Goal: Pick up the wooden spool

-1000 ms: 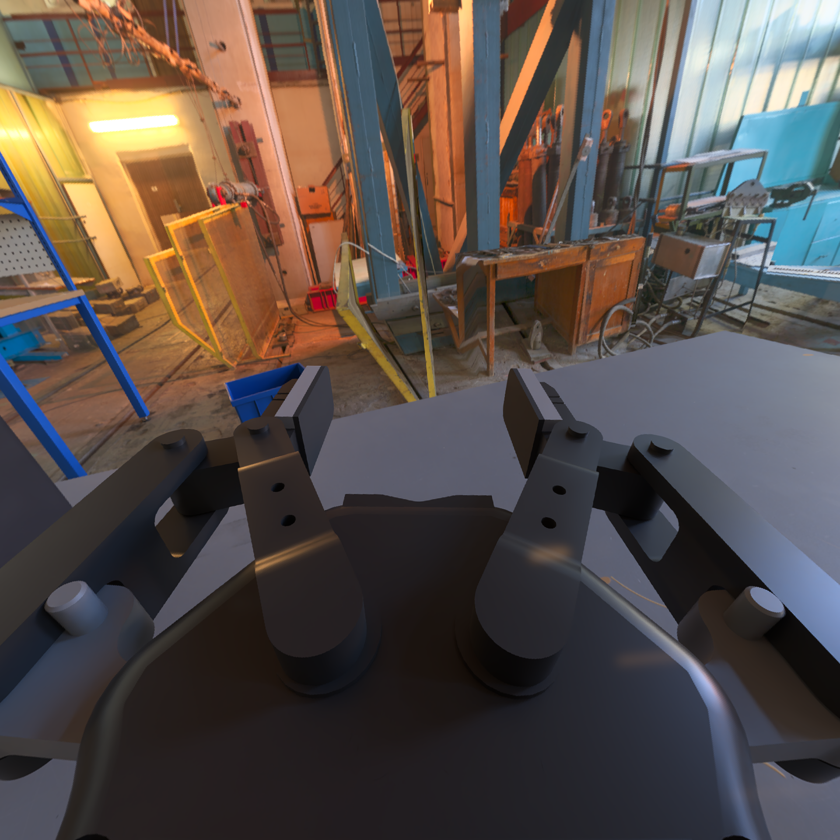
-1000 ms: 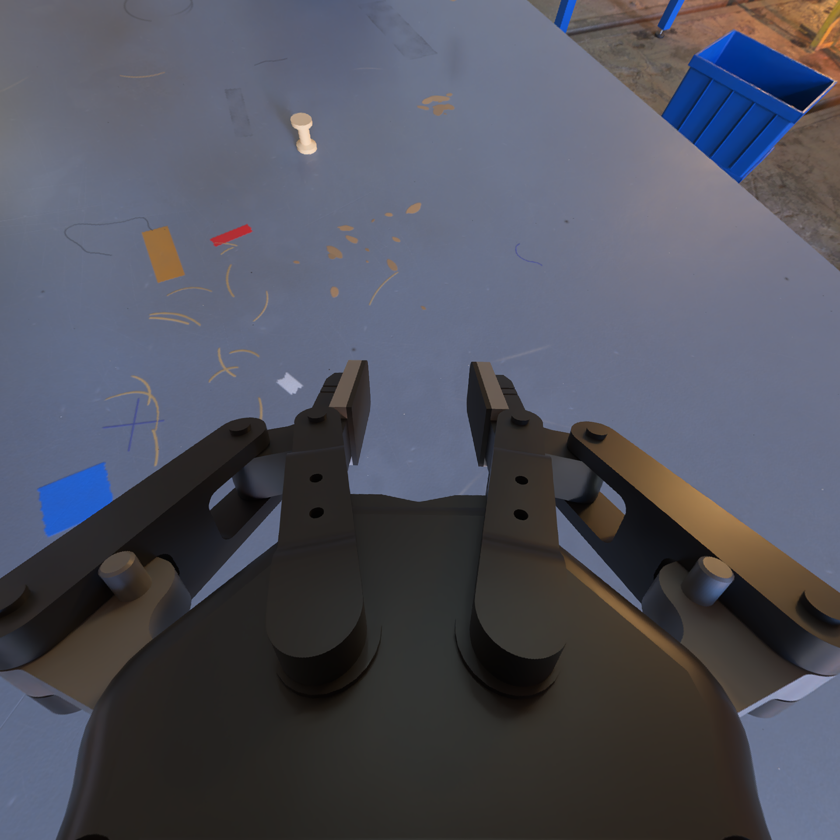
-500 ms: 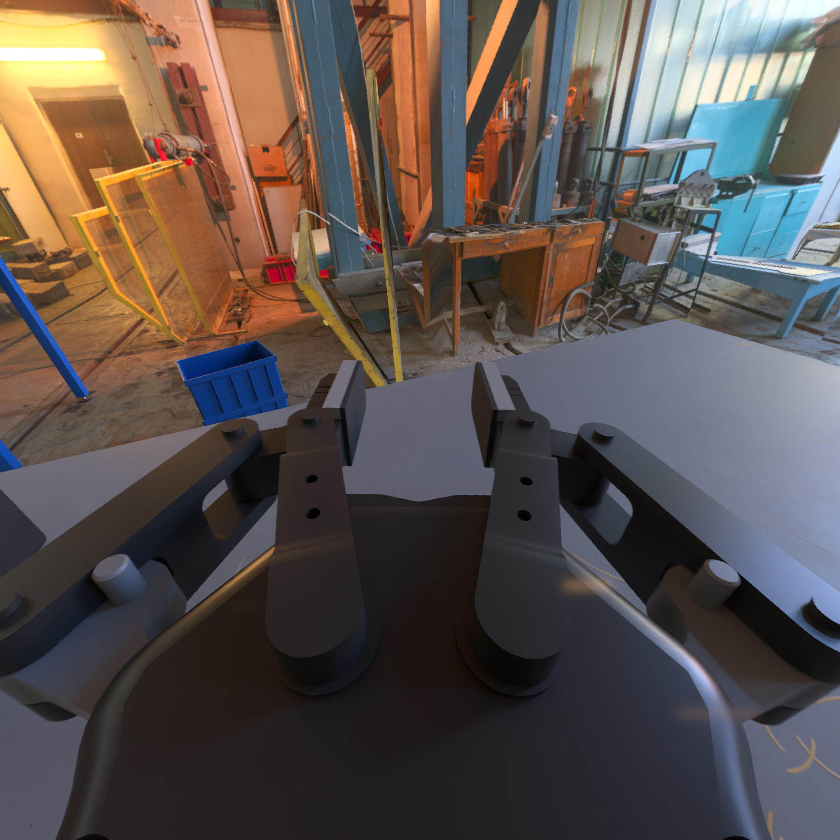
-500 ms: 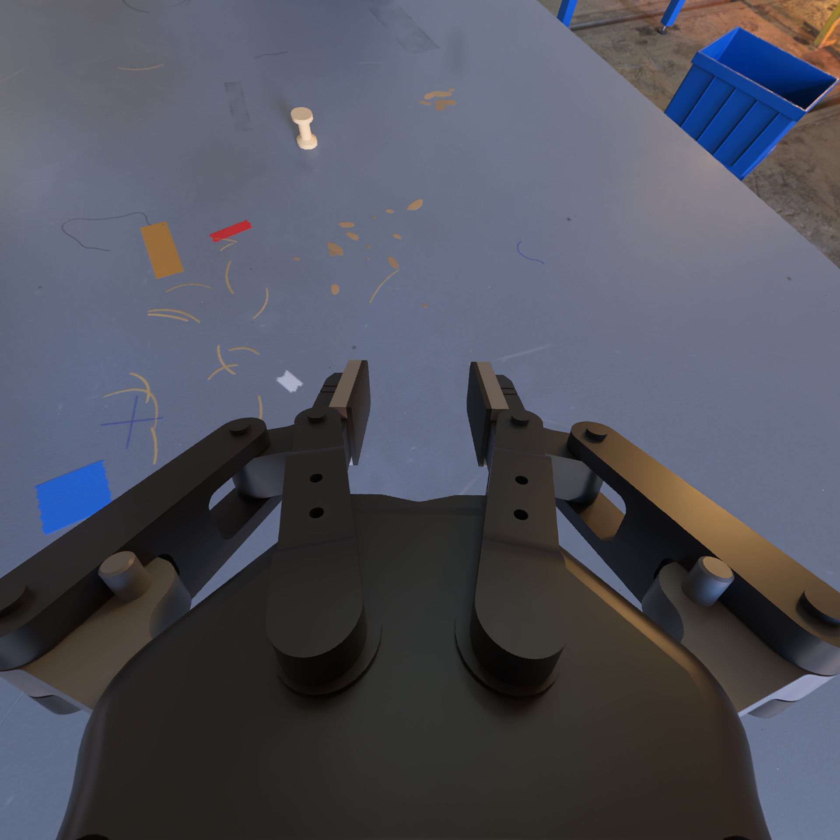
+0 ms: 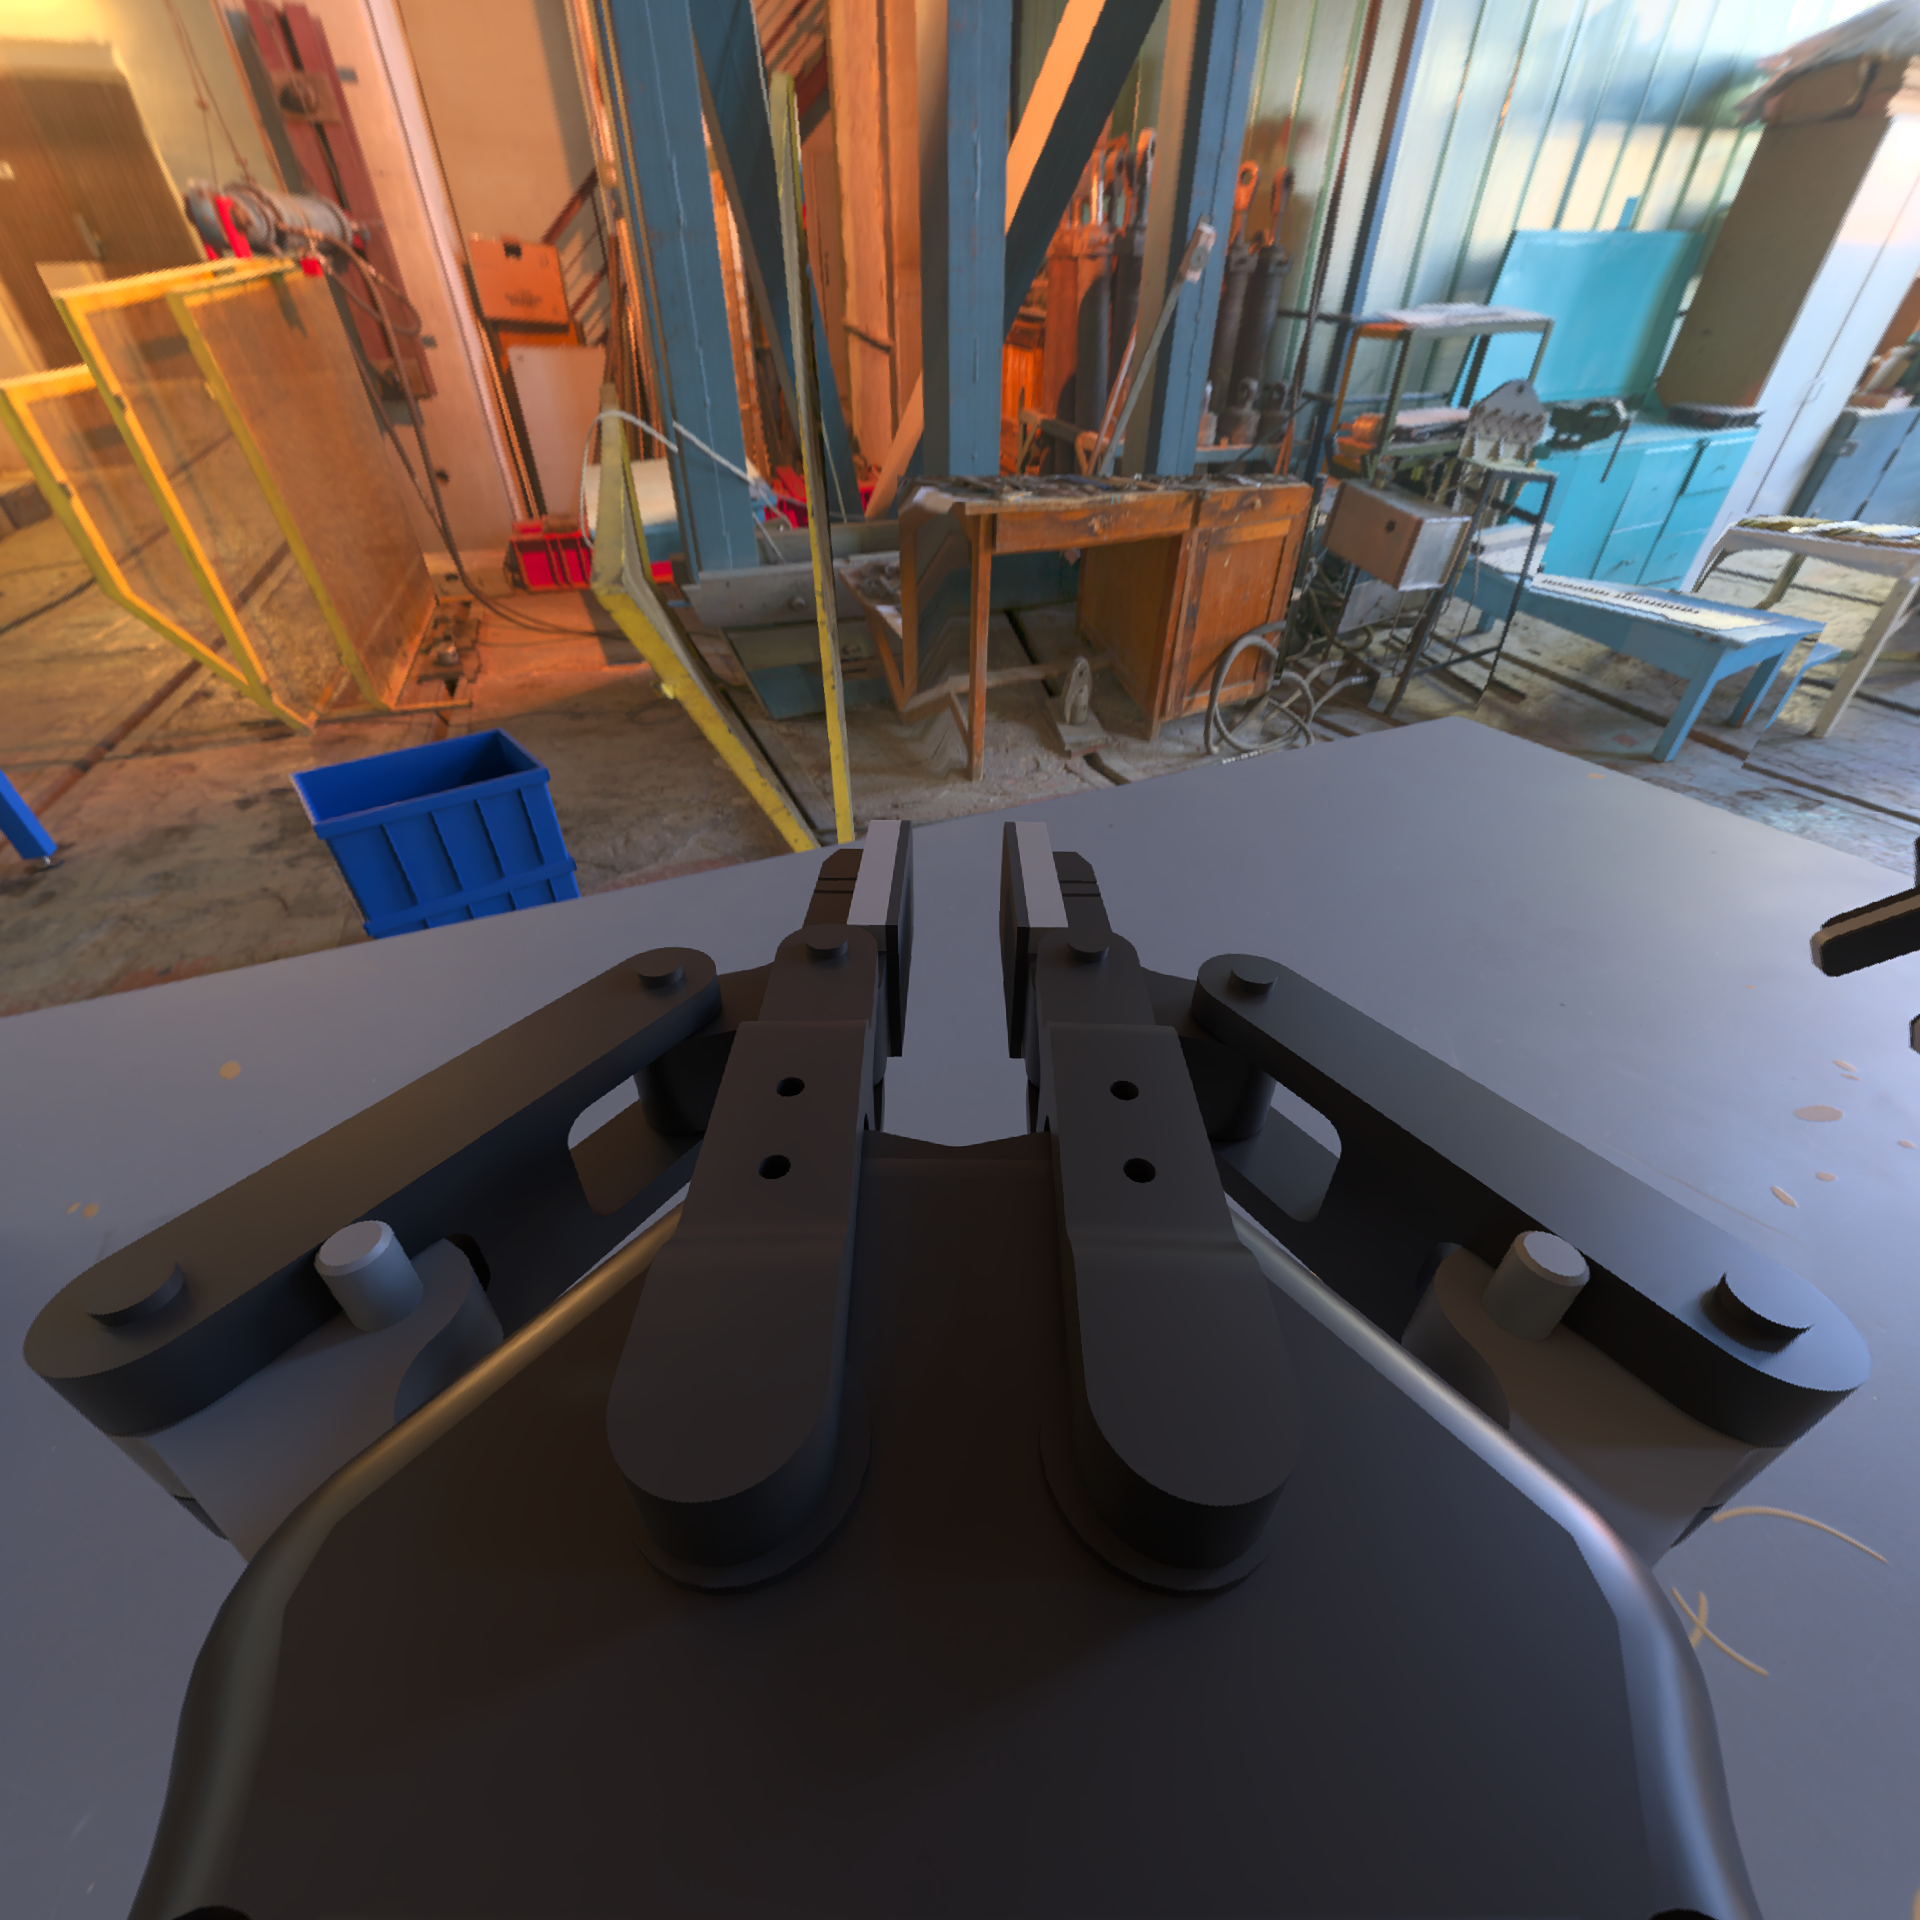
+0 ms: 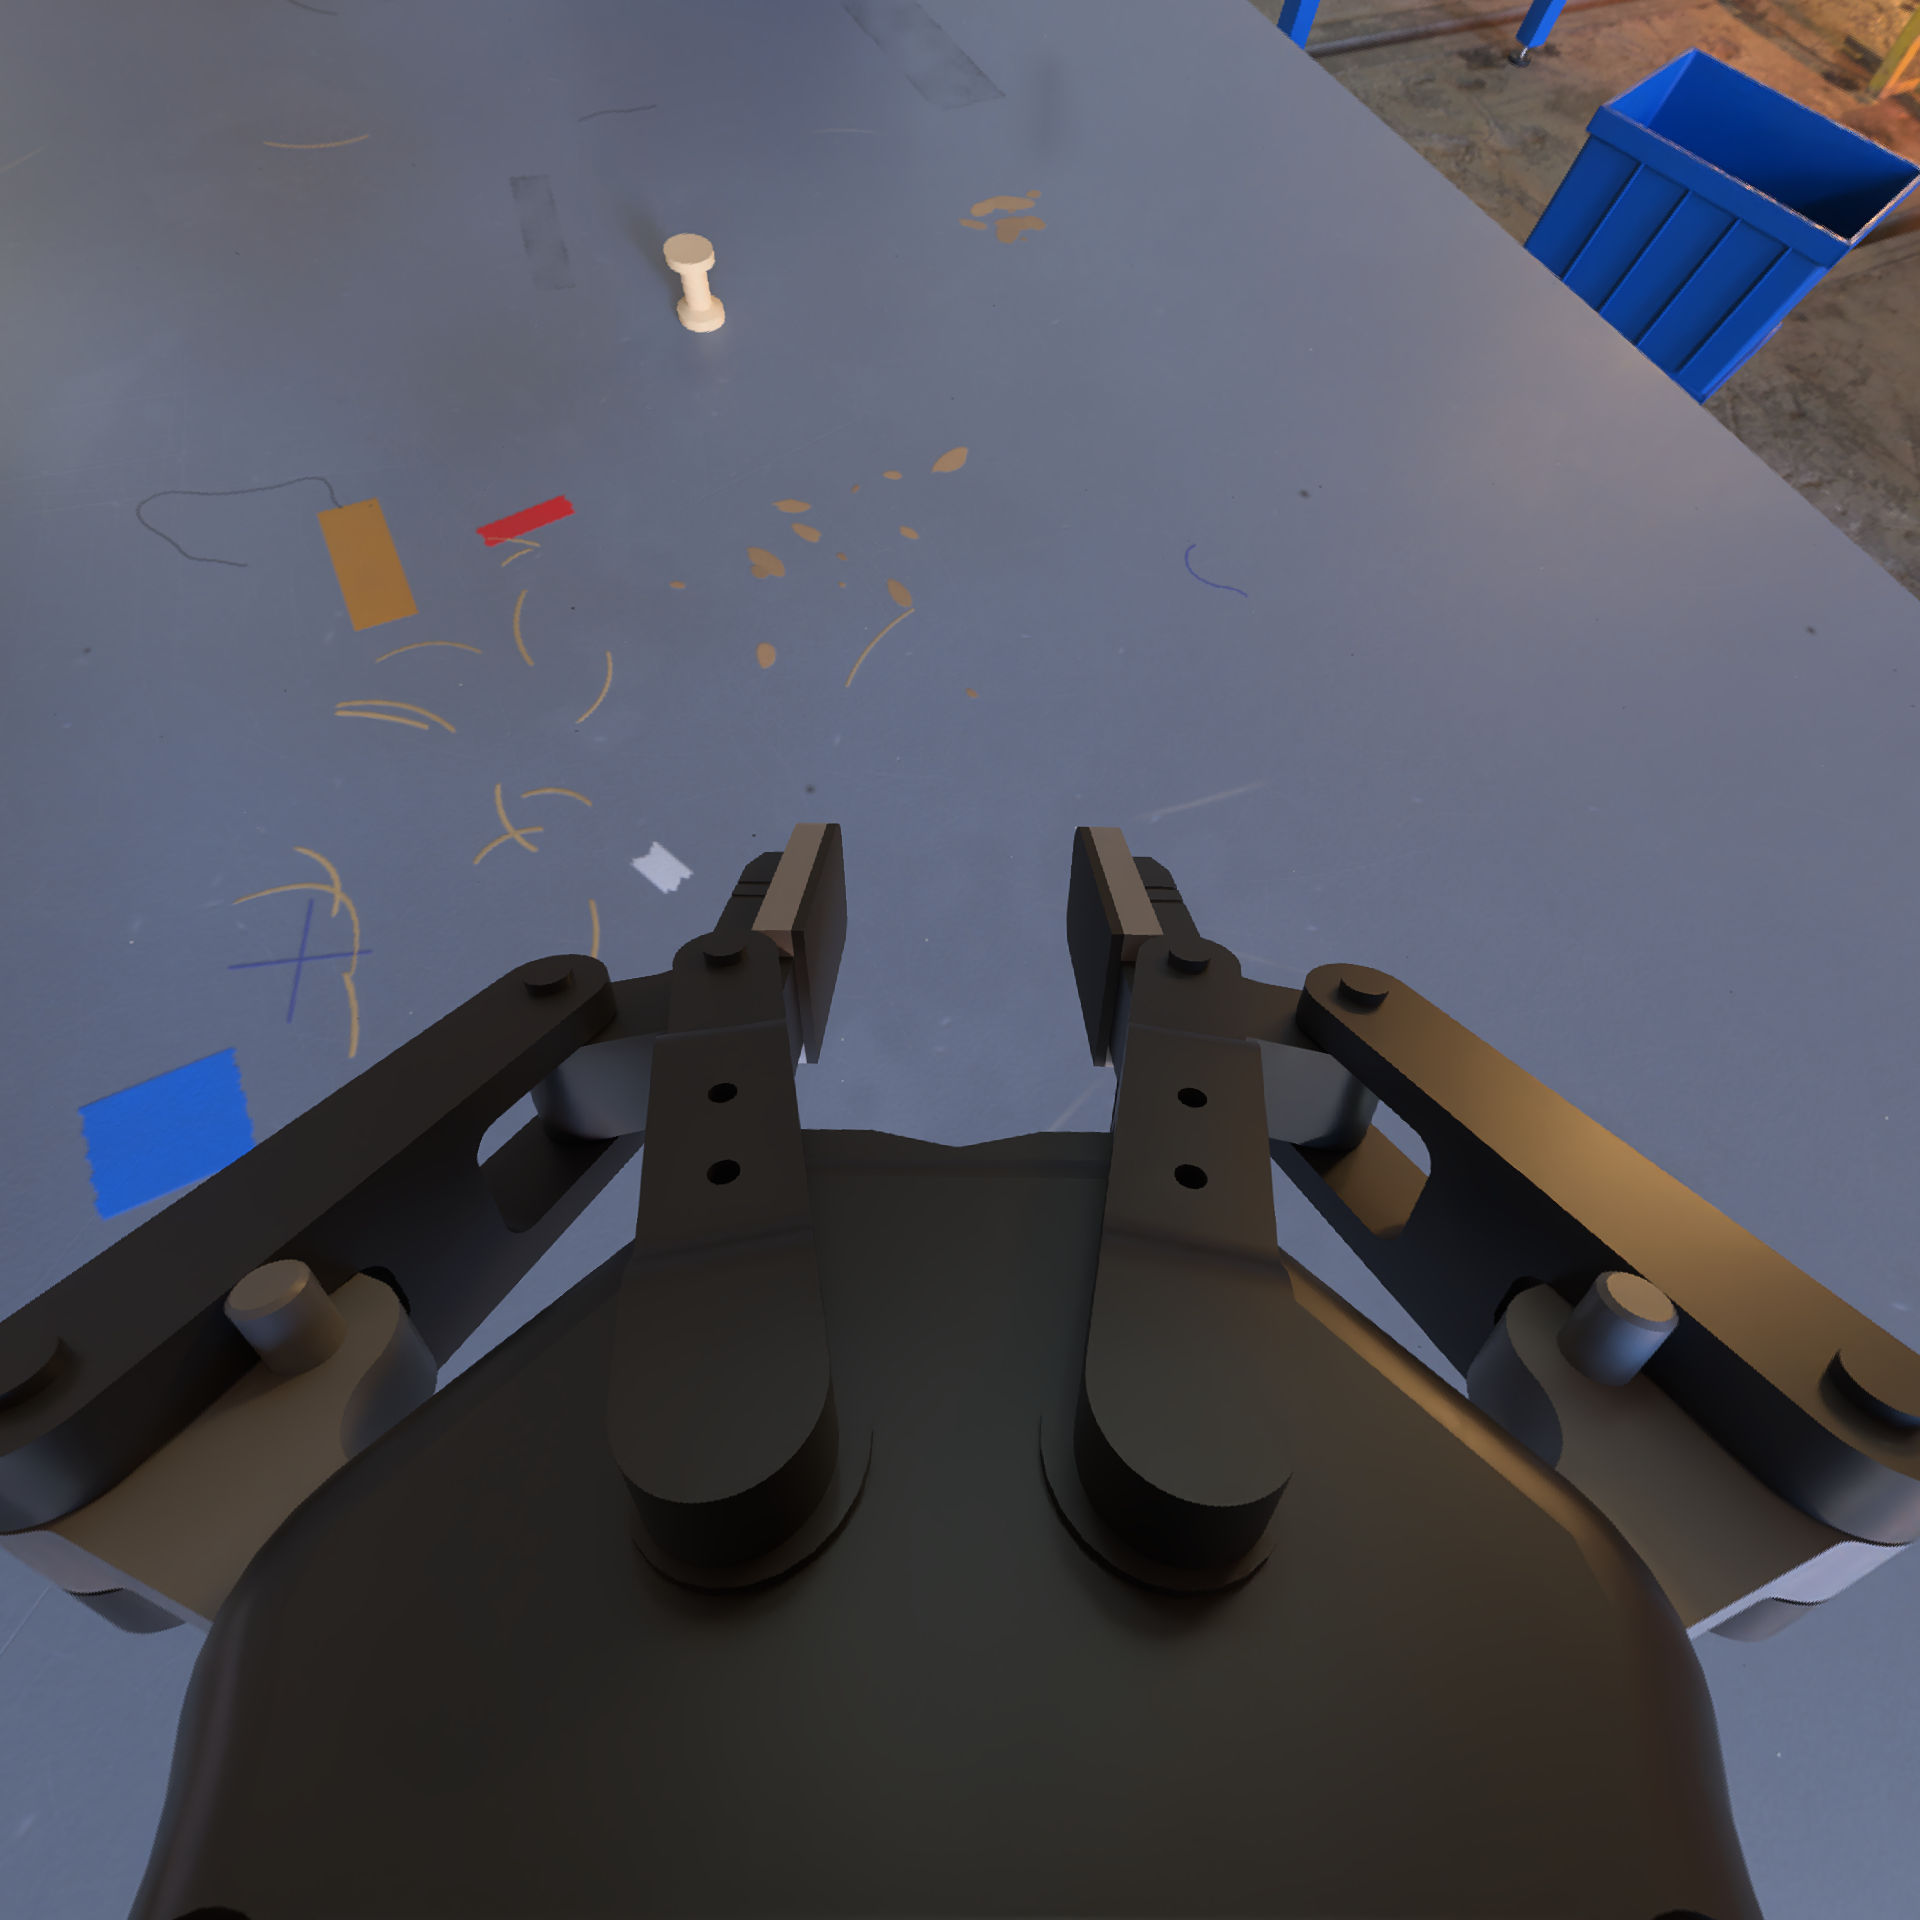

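The wooden spool (image 6: 694,283) is small and pale. It stands on the grey table (image 6: 1351,727), far ahead and left of my right gripper (image 6: 957,935). The right gripper is open and empty, with its jaws partly apart, hovering above the table. My left gripper (image 5: 957,883) is empty, with its pads drawn almost together and only a narrow gap between them. It sits over the table (image 5: 1455,935) near its far edge. The spool does not show in the left wrist view.
A blue bin (image 6: 1714,229) stands on the floor beyond the table's right edge and also shows in the left wrist view (image 5: 436,831). Tape patches and scuff marks (image 6: 364,561) lie flat on the table. A dark part (image 5: 1870,940) juts in at the right edge.
My left gripper's jaws have closed from wide open to almost together, and its view has swung right and tilted. The right gripper has barely moved; the spool stays put.
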Controlling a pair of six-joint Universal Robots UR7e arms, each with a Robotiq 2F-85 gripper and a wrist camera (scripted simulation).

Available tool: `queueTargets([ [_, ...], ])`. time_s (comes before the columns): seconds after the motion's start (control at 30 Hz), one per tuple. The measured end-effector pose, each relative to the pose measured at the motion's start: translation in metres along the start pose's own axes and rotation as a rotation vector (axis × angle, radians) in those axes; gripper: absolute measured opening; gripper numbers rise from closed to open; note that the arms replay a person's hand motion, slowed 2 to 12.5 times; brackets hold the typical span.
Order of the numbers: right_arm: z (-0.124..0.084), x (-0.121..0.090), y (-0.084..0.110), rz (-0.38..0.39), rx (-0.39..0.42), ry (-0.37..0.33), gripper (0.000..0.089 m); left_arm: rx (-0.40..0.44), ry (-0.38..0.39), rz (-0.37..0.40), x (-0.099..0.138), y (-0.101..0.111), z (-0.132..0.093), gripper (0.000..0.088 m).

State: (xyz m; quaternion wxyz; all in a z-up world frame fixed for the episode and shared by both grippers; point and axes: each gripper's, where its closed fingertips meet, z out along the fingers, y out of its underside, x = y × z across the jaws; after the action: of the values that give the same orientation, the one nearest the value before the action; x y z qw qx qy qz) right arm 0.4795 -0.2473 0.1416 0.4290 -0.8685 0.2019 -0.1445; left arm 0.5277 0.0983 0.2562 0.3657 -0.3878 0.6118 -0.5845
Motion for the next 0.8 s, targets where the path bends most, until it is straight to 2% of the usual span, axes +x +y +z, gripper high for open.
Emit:
queueTargets([
  [0.17,0.000,0.000,0.000,0.000,-0.002,-0.001,0.0392,-0.087,-0.005,-0.018,-0.003,0.014,0.005,0.0166],
  [0.3,0.000,-0.001,0.000,-0.001,-0.003,-0.003,0.0392,-0.189,-0.021,-0.044,-0.008,0.031,0.009,0.0177],
  [0.5,0.000,-0.001,0.001,-0.001,-0.005,-0.004,0.0391,-0.373,-0.049,-0.091,-0.013,0.065,0.014,0.0335],
  [0.8,0.001,-0.001,0.001,-0.001,-0.007,-0.008,0.0392,-0.590,-0.098,-0.175,-0.023,0.104,0.018,0.0524],
])
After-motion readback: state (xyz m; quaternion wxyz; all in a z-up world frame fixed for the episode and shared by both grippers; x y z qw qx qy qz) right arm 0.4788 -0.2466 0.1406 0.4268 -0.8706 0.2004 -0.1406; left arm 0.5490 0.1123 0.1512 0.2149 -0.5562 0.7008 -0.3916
